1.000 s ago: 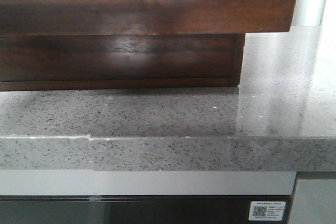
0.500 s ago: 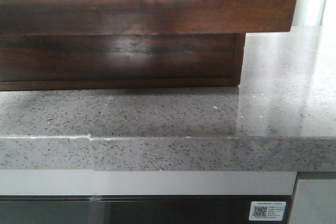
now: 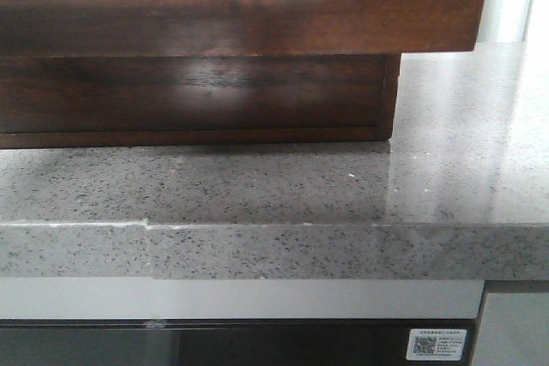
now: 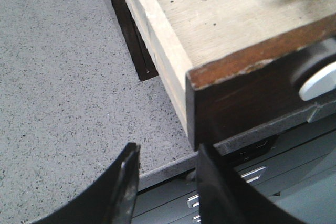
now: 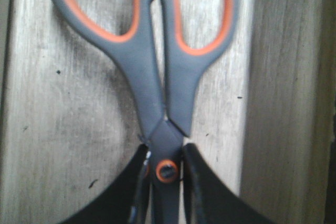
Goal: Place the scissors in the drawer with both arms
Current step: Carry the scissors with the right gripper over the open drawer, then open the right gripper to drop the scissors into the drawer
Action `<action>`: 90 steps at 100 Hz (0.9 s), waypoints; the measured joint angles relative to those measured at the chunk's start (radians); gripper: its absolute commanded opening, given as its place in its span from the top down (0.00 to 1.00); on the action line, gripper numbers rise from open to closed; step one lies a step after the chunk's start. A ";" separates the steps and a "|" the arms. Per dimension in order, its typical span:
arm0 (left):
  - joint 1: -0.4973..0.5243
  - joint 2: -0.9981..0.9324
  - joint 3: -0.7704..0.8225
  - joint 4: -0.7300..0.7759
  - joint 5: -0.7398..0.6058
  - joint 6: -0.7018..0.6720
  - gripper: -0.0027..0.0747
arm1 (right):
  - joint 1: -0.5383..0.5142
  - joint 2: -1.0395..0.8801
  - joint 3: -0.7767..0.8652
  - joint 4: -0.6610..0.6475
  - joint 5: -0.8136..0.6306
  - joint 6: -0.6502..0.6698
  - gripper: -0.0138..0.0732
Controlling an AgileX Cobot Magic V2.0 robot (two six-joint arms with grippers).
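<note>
The drawer point(image 3: 214, 23) spans most of the top of the front view, a dark brown glossy wooden front with a white rounded-corner area along its top edge, jutting out over the darker cabinet body point(image 3: 189, 96) that stands on the grey speckled desk point(image 3: 274, 186). Neither arm shows in that view.

In the left wrist view the drawer point(image 4: 220, 30) is pulled open, its pale, scuffed wooden floor exposed; the part of the floor that shows there holds nothing but small dark specks. Its dark front corner overhangs the edge of the desk point(image 4: 58, 77). The left tool point(image 4: 165, 182) sits just beside that corner with its two black fingers spread apart and nothing between them, so it is released. The right-hand finger overlaps the drawer's front corner; whether it touches the wood cannot be told.

In the right wrist view the scissors point(image 5: 152, 72), grey with orange-lined handle loops and an orange pivot ring, are over the pale wooden floor of the drawer point(image 5: 63, 103), blades closed. The right tool point(image 5: 165, 177) is clenched on the scissors at the pivot, one black finger on each side. Whether the scissors rest on the drawer floor or hang just above it cannot be told.
</note>
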 measured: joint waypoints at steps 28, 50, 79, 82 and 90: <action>0.000 0.000 0.000 0.000 0.000 0.000 0.66 | 0.000 -0.019 -0.066 -0.019 0.027 0.091 0.55; 0.000 0.000 0.000 0.000 0.000 0.000 0.66 | -0.069 -0.156 -0.087 0.028 0.091 0.260 0.55; 0.000 0.000 0.000 0.000 0.000 0.000 0.66 | -0.491 -0.395 0.177 0.346 -0.023 0.346 0.55; 0.000 0.000 0.000 0.000 0.000 0.000 0.66 | -0.535 -0.414 0.229 0.382 -0.042 0.348 0.55; 0.000 0.000 0.000 0.000 0.000 0.000 0.66 | -0.661 -0.471 0.348 0.451 -0.097 0.352 0.55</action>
